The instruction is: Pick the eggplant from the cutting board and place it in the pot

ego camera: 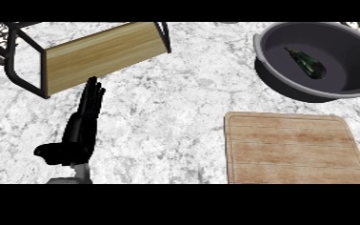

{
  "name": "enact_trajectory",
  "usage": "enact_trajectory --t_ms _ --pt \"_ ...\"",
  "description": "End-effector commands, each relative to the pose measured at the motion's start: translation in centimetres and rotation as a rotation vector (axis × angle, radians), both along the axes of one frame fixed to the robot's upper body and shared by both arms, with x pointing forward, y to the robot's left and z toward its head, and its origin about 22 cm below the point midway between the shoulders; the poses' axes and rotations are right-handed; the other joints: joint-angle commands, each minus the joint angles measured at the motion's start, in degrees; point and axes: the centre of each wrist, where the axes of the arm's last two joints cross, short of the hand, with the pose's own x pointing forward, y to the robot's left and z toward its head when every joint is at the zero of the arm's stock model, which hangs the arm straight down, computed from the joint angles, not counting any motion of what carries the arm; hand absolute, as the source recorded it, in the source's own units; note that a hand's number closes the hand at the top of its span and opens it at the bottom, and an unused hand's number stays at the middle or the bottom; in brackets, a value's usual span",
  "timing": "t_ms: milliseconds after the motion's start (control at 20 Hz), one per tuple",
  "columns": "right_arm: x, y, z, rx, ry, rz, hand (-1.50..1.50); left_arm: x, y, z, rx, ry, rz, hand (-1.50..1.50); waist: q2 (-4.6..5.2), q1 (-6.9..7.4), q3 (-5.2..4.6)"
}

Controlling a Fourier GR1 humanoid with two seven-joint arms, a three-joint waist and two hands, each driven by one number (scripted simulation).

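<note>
So from my seat the eggplant (306,63) is lying inside the pot (271,71), and the cutting board (292,148) has nothing on it. I'd guess it's light, smooth-skinned and a bit slippery, so grabbing around the fat middle makes sense. My left hand (83,119) rests on the surface near a wooden crate (98,55), fingers straight and together, holding nothing. Right hand isn't showing, probably parked off-view.

Black left hand (79,124), grey forearm (79,173)
</note>
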Motion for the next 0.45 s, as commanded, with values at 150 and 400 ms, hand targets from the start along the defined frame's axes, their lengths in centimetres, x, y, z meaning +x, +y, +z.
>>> enact_trajectory --t_ms 150,400 --pt "-4.5 -3.3 -1.1 0.021 -0.084 -0.1 -1.5 -0.3 0.9 -0.5 -0.008 0.007 -0.003 0.0 0.03 -0.12 0.03" --pt "-5.8 -4.2 -1.5 0.012 -0.092 -0.153 -1.5 1.9 -0.3 0.4 0.003 -0.009 0.02 0.0 0.06 -0.26 0.03"
